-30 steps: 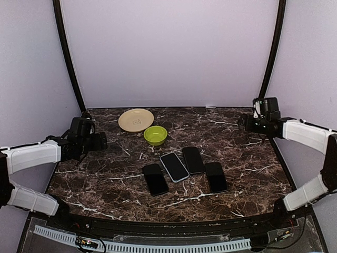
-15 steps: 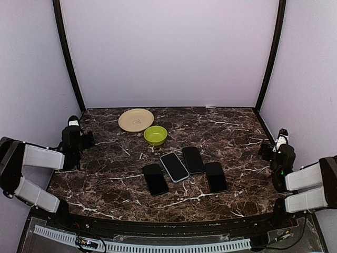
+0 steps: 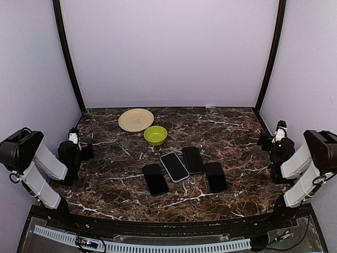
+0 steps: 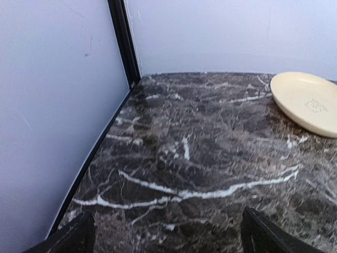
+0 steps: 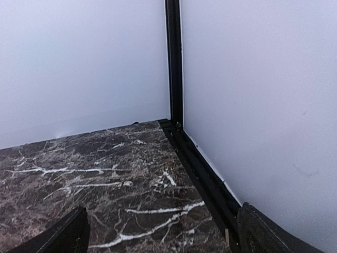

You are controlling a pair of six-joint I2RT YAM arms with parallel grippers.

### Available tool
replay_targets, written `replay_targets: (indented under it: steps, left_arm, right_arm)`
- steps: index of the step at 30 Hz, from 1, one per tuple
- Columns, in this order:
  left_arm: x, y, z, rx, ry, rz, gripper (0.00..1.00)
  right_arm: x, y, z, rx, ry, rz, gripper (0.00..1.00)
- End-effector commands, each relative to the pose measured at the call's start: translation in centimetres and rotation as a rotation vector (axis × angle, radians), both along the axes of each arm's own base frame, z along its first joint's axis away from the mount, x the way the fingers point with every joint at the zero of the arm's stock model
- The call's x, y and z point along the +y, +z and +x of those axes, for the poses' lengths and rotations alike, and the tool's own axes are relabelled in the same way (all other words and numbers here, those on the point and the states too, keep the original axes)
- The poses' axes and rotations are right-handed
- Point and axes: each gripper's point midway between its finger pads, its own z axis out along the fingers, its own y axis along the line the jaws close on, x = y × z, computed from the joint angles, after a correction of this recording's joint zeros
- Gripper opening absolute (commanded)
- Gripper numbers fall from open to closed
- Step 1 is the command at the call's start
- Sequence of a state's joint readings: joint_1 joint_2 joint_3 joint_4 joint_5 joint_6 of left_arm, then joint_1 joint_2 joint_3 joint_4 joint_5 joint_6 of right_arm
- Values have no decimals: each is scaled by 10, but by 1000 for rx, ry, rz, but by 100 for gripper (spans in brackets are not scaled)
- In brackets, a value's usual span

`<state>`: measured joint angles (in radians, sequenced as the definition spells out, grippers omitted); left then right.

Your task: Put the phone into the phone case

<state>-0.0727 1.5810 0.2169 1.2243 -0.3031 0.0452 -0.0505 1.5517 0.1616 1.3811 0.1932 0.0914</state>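
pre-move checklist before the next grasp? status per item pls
1. Left end effector open and empty: ok.
2. Right end effector open and empty: ok.
3. Phone case located, flat, mid-table: ok.
4. Phone case unoccupied: cannot tell; it is dark inside its pale rim.
5. Phone flat, nothing on top: ok.
6. Targets in wrist views: not ok; the left shows only the plate, the right only the table corner.

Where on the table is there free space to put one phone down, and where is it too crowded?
Free: the marble right of the green bowl, up to the back wall; also front left, between the leftmost phone and the left claw. Crowded: the centre, where black phones flank the phone case closely.
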Motion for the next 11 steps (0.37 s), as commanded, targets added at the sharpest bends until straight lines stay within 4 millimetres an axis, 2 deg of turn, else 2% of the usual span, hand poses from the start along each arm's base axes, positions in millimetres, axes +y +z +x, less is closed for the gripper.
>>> replay_targets:
  steps: [1,7,11]
  left_arm:
    - [-3,40,6,-175,-35,7,99]
    - [1,33,13,-128,-13,-12,99]
    - [1,35,14,-134,-13,-10,99]
  right_arm:
    - [9,7,16,-2,71,6,99]
    - [21,5,22,28,140,-17,99]
    - [21,5,22,28,141,-17,99]
